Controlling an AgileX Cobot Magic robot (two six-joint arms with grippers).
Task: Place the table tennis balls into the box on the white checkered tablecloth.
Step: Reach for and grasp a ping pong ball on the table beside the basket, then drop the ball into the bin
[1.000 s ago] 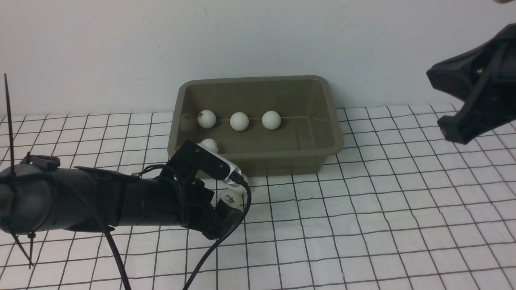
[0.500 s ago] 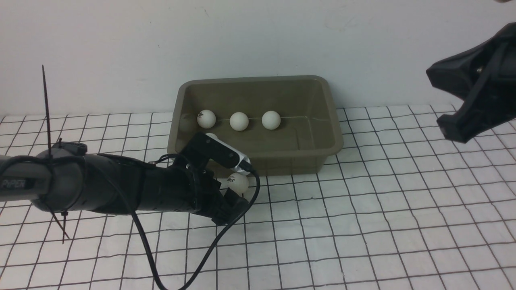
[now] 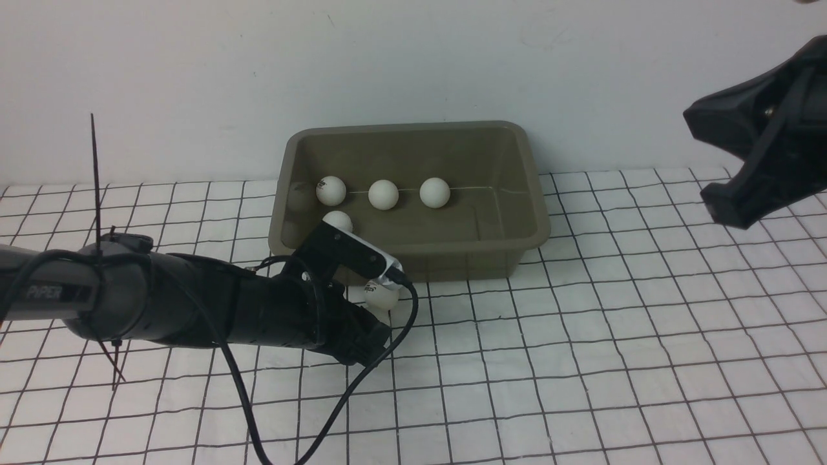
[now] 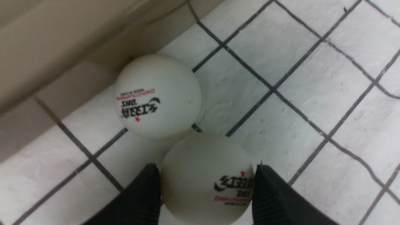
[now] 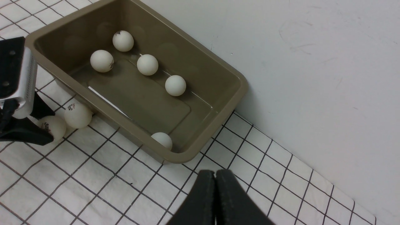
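One table tennis ball (image 4: 206, 178) is grasped by the left jaws, the black fingers (image 4: 140, 200) being pressed against its two sides, low over the white checkered tablecloth (image 3: 581, 361). A second ball (image 4: 157, 97) is seen just beside it, close against the outer wall of the box (image 3: 536, 213) near the box's 7 o'clock corner. Five more balls are held inside the box: a row of three (image 3: 384, 194) along the far wall, one (image 3: 338, 221) toward 8 o'clock, and one (image 5: 161, 139) in the 5 o'clock corner, shown only from the right wrist. The right jaws are clenched on nothing, raised at 3 o'clock, well apart from the box.
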